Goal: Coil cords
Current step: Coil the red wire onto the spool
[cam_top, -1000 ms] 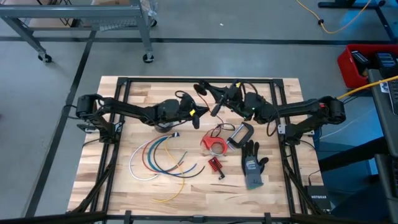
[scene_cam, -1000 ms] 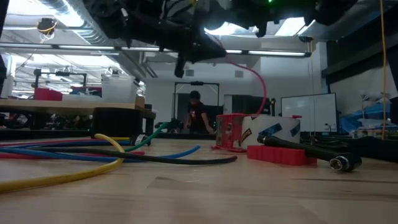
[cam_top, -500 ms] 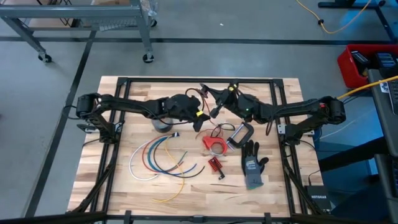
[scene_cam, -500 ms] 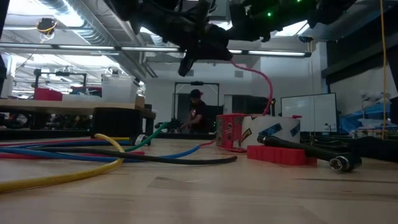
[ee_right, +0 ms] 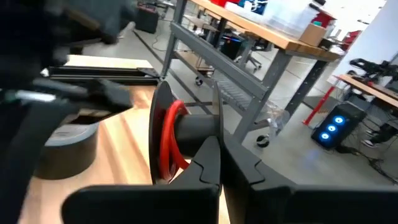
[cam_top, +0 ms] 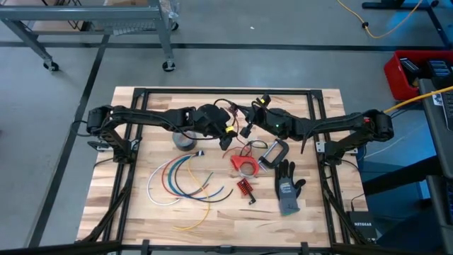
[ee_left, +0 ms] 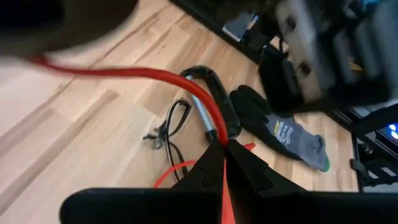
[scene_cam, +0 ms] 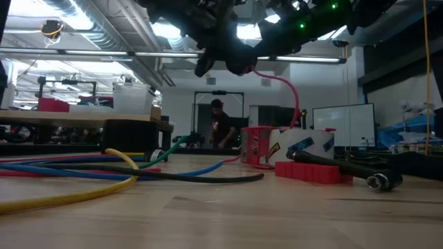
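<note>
Am winding red cord (ee_left: pixel 155 76), left tool pinching it, right tool (cam_top: pixel 249 126) holding its black spool. Other cords (cam_top: pixel 180 177) lying loose at desk's (cam_top: pixel 127 212) 8 o'clock, uncoiled.

On my light striped wood table (cam_top: pixel 141 219): red cord (ee_left: pixel 155 76), white, blue, red, green, yellow cords (cam_top: pixel 177 180), grey-and-black glove (cam_top: pixel 287 185), grey tape roll (cam_top: pixel 184 140), black-and-silver clamp (cam_top: pixel 244 188), probably.

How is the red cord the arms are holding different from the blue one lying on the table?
The red cord is lifted off the wood, pinched in the left gripper and looped at the right gripper; the blue cord lies flat on the table, untouched. The red one hangs down toward the red tape dispenser; the blue one curves in an open arc beside other cords. Both are thin, flexible, single-colour wires.
</note>
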